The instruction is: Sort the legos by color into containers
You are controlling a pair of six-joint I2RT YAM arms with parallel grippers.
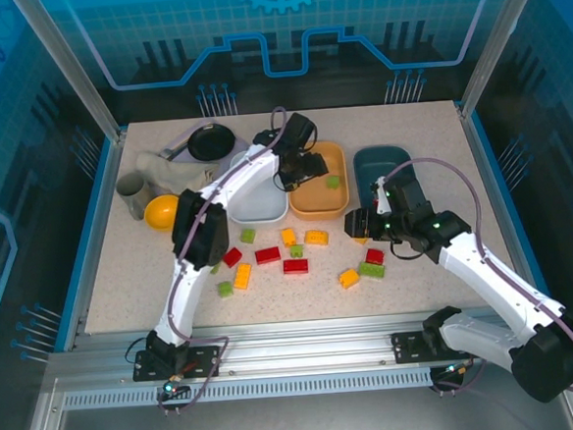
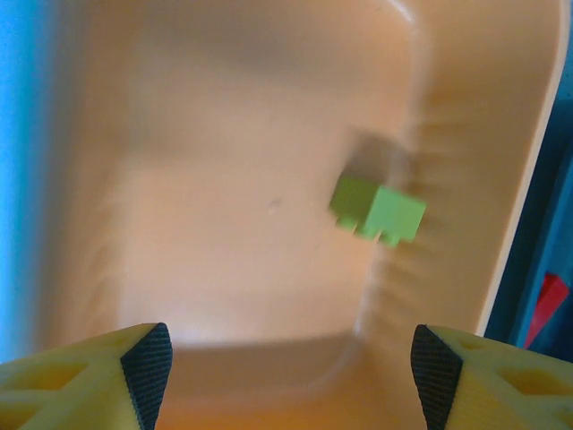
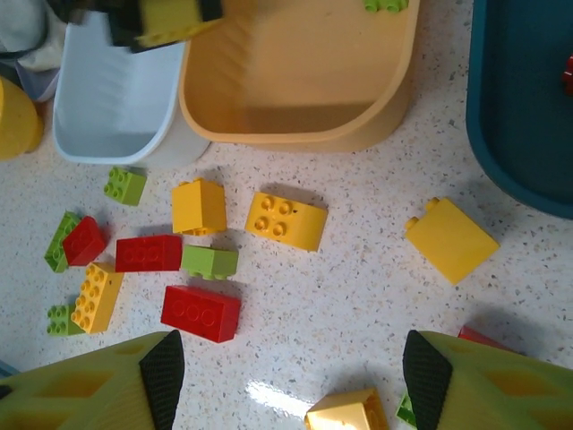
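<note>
With the left jaws open and empty over the orange tray (image 1: 315, 203), where a green brick (image 2: 378, 210) lies, and the right jaws open above the desk (image 3: 358, 296), the huddled loose bricks (image 3: 148, 253) risk a double grab, mixing colours.

Our left arm is stretched far forward from its base, elbow raised midway along the reach. Our left gripper (image 1: 308, 166) points downward, its fingers (image 2: 148, 363) spread wide with nothing between them. Our right arm folds at the elbow and angles inward. Our right gripper (image 1: 359, 225) hangs well above the table, its fingers (image 3: 164, 376) likewise parted and empty.
</note>
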